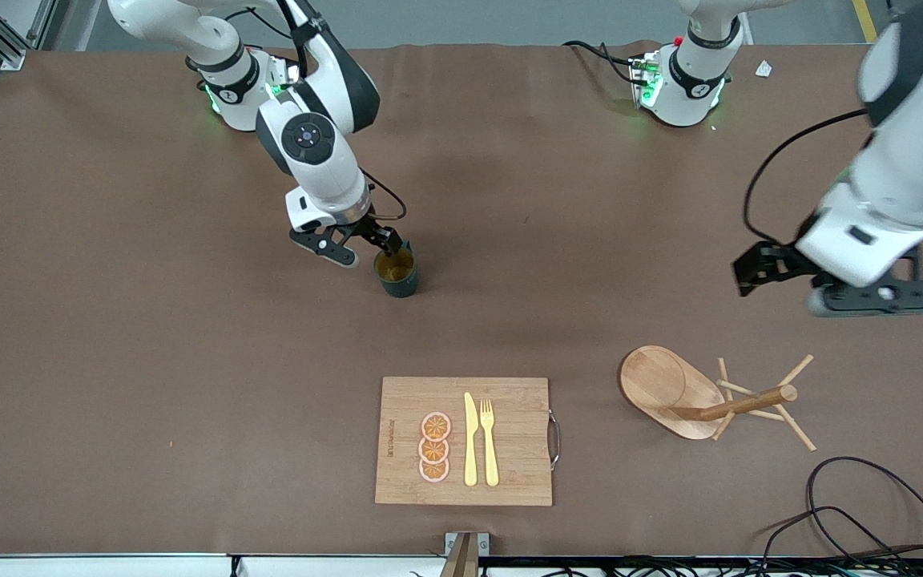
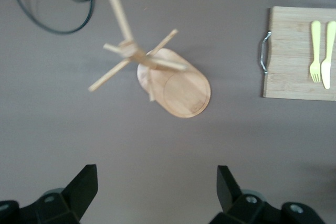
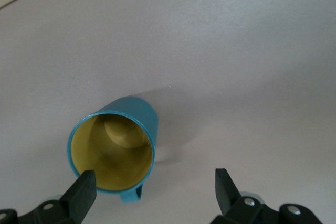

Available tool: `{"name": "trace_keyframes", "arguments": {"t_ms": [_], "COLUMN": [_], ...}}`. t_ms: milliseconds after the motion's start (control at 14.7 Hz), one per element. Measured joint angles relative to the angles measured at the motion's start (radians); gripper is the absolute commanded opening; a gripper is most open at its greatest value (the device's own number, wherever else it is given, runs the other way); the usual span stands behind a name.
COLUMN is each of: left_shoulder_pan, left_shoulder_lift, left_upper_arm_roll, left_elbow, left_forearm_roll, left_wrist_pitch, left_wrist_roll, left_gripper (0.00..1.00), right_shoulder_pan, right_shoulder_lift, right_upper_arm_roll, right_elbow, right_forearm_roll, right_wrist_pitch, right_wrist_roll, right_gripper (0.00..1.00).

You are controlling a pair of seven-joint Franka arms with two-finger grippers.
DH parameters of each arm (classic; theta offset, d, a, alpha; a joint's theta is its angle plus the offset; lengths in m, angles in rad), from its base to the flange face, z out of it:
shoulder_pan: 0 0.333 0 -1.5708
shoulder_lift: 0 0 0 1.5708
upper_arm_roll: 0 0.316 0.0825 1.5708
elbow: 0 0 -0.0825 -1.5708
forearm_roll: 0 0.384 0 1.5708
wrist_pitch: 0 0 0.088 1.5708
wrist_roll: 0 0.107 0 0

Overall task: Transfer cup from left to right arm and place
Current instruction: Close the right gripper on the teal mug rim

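Note:
The cup (image 1: 397, 272) stands upright on the brown table, dark teal outside and yellowish inside, farther from the front camera than the cutting board. My right gripper (image 1: 364, 247) is open and above it, toward the right arm's end. In the right wrist view the cup (image 3: 113, 148) lies by one fingertip (image 3: 84, 187), its small handle between the open fingers, and my right gripper (image 3: 152, 187) holds nothing. My left gripper (image 1: 830, 287) is open and empty, up over the table near the mug tree. In its own view the left gripper (image 2: 157, 187) has only bare table between its fingers.
A wooden cutting board (image 1: 509, 481) near the front edge holds three orange slices (image 1: 434, 447), a yellow knife (image 1: 470, 439) and a fork (image 1: 489, 439). A wooden mug tree (image 1: 698, 397) stands toward the left arm's end, also in the left wrist view (image 2: 173, 80). A black cable (image 1: 870, 497) lies near it.

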Motion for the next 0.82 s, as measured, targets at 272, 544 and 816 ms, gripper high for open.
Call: {"name": "trace_keyframes", "arguments": {"t_ms": [272, 544, 816], "left_shoulder_pan": [0.068, 0.109, -0.031], "left_shoulder_lift": [-0.024, -0.046, -0.112], "left_upper_arm_roll": [0.0, 0.001, 0.12], "left_elbow": [-0.001, 0.0, 0.007], "left_forearm_roll": [-0.025, -0.079, -0.12], "left_wrist_pitch": [-0.04, -0.106, -0.114], "left_wrist_roll": [-0.004, -0.009, 0.001], "left_gripper": [1.0, 1.0, 1.0], "right_shoulder_pan": [0.029, 0.034, 0.033], "right_shoulder_lift": [0.085, 0.123, 0.122], "right_upper_arm_roll": [0.0, -0.001, -0.007], "right_elbow": [-0.001, 0.0, 0.004], "right_forearm_roll": [0.0, -0.001, -0.004], "right_wrist_pitch": [0.091, 0.118, 0.113], "right_wrist_roll": [-0.001, -0.003, -0.099], "right_gripper": [0.81, 0.07, 0.01]}}
